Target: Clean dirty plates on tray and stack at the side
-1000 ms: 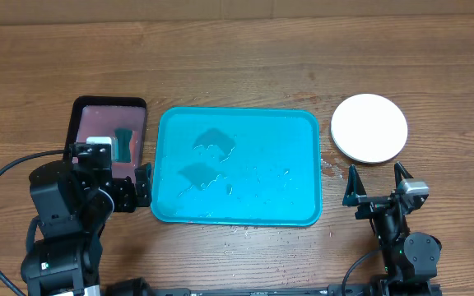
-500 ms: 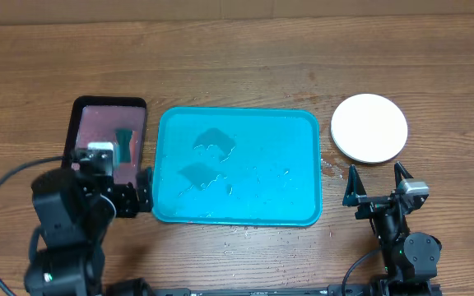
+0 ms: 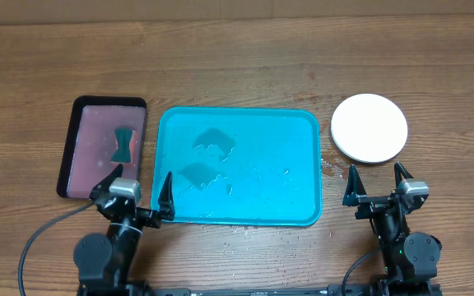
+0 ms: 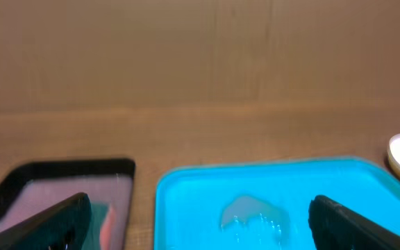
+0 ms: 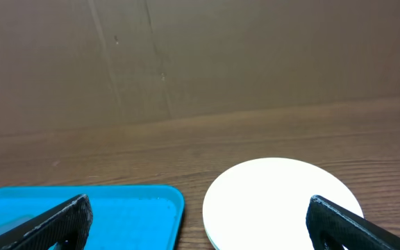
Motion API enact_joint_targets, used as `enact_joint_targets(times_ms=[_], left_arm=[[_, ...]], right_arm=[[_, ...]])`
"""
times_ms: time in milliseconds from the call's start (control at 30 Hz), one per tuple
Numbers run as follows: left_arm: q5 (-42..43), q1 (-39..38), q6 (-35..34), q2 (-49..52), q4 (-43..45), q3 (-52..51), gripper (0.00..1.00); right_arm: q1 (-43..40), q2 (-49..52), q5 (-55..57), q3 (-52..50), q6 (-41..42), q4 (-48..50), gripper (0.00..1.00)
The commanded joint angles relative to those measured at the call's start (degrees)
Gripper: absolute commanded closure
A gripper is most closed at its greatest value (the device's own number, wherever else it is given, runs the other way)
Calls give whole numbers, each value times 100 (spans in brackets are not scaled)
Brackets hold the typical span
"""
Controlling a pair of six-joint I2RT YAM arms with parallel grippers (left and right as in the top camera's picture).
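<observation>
Beside tray's [image 3: 299, 156] near corners: left pincer [image 3: 137, 184], right pincer [image 3: 375, 176] level, spread, empty.

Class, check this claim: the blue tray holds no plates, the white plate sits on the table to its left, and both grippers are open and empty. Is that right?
No. The white plate sits to the right of the blue tray, not its left; the overhead view shows it. The tray holds no plates, and the left gripper and right gripper are open and empty.
</observation>
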Motion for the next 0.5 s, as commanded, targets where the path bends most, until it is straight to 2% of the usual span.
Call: enact_joint_targets(times_ms=[0,167,233,300,333,467], left_arm=[[-354,-39,-304,-509,509,-420,0],[-914,-39,-695,-739,1019,-855,0],[-1180,-39,-1161,-739,1016,-1056,0],[-1255,-44,-1473,-739,625,-1091,0],[-1226,-44,-1464,-739,411,-1091,0],[-1172,-44,-1445,-739,446,-1091,0]], right_arm=[[-28,-63,-31,-61,-20,42,0],[-28,-63,-31,-61,-20,42,0],[-28,-63,-31,-61,-20,42,0],[-28,-63,-31,-61,-20,42,0],[-28,-63,-31,-61,-20,42,0],[-28,-63,-31,-61,-20,42,0]])
